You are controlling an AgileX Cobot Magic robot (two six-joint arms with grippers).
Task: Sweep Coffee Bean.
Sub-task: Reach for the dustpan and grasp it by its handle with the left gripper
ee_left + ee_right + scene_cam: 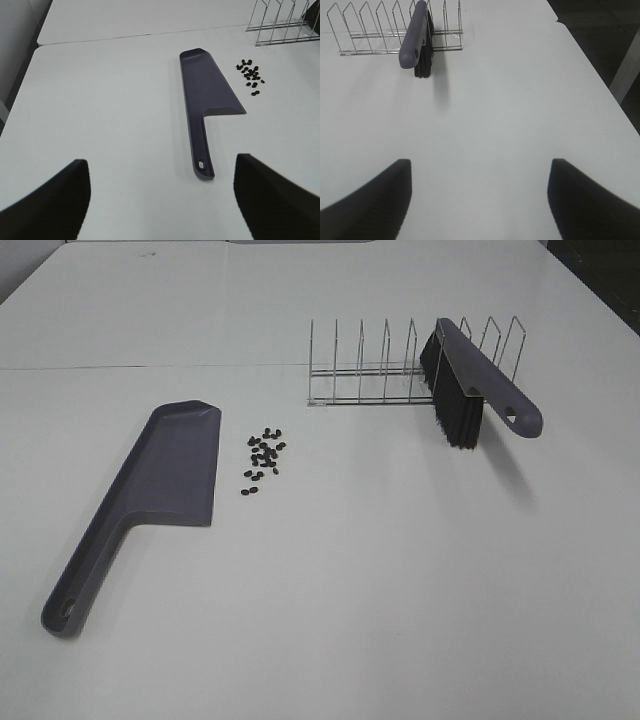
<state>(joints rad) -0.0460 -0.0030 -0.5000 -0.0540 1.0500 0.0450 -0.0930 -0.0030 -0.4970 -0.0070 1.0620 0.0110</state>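
1. While the left tool (pixel 160 200) and right tool (pixel 480 200) gape wide and empty, coffee beans (pixel 262 453) lie clustered just right of the dustpan (pixel 165 475).
2. Sweeping looks unstarted; the next move calls for grasping the brush (pixel 470 390) propped in the wire rack (pixel 385 370).

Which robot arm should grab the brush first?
The right one, probably. The brush sits straight ahead of the open, empty right gripper, on that arm's side. The left gripper faces the dustpan instead.

White table (pixel 400 590), wire rack (pixel 360 375) (chrome, slotted), brush (pixel 490 380) propped in it, grey-purple dustpan (pixel 170 465) lying flat.
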